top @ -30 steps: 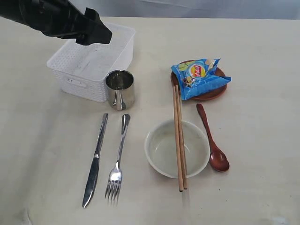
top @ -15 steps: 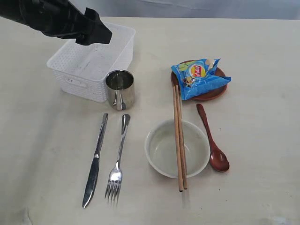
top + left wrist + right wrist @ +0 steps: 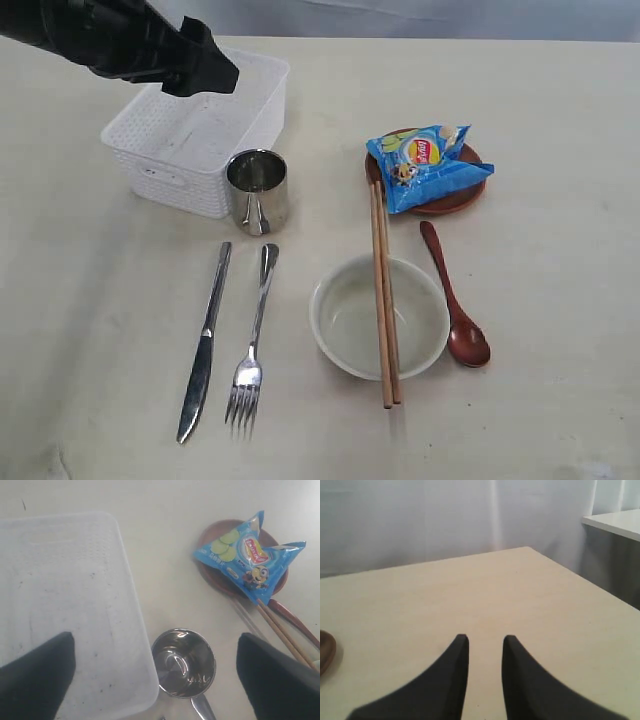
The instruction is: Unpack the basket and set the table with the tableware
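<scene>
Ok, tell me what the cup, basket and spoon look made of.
Cup: polished steel, going by its mirror-bright reflections. Basket: white moulded plastic, matte, with perforated walls. Spoon: likely wood under a glossy dark red finish, though plastic cannot be ruled out.

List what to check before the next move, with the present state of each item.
1. Basket emptied: ok, the left wrist view shows only its bare floor.
2. Left gripper free: ok, wide open above the basket, holding nothing.
3. Right gripper free: ok, narrow gap, nothing between the fingers.
4. Steel cup, knife, fork, bowl and spoon on the table: ok.
5. Plate clear: not ok, the chip bag lies on it.
6. Chopsticks on the table: not ok, they rest across the bowl.
</scene>
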### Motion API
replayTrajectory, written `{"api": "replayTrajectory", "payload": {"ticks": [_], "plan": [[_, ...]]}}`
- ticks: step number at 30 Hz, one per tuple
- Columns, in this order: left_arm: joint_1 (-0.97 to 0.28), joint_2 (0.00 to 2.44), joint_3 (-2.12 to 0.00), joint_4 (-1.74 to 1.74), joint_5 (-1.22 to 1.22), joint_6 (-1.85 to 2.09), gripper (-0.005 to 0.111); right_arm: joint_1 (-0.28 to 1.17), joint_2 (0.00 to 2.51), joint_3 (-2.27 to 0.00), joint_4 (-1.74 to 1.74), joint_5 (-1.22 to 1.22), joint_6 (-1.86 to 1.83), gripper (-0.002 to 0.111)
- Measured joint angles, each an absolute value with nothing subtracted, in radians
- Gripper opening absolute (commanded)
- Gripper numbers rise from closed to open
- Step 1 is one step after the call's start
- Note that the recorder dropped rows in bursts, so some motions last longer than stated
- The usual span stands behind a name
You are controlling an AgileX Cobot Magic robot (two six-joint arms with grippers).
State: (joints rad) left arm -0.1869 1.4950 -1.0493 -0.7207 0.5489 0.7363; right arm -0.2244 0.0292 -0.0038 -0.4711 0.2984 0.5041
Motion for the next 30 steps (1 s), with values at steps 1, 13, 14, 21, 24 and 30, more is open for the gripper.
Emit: {"api": "replayTrajectory", "payload": {"ticks": [1, 13, 14, 21, 24, 30], "plan": [[-0.187, 1.495, -1.049, -0.721, 0.549, 0.736, 0.081, -0.224, 0.029, -0.004, -0.438, 0.309, 0.453, 0.023], [-0.187, 1.495, -1.049, -0.721, 0.549, 0.736, 0.081, -0.224, 0.029, -0.004, 0.329, 0.324, -0.277, 0.023], [-0.187, 1.495, -1.049, -0.721, 0.549, 0.736, 0.081, -0.224, 0.029, -0.004, 0.341, 0.324, -0.283, 0.023], [-0.187, 1.495, -1.049, -0.721, 0.549, 0.736, 0.081, -0.224, 0.029, -0.004, 0.36, 0.324, -0.29, 0.023], [-0.187, 1.495, -1.049, -0.719, 0.549, 0.743, 0.081, -0.224, 0.029, -0.004, 0.362, 0.324, -0.29, 0.023], [-0.173, 1.198, -0.904, -0.67, 0.275, 0.671, 0.081, -0.224, 0.029, -0.004, 0.362, 0.324, -0.29, 0.023]]}}
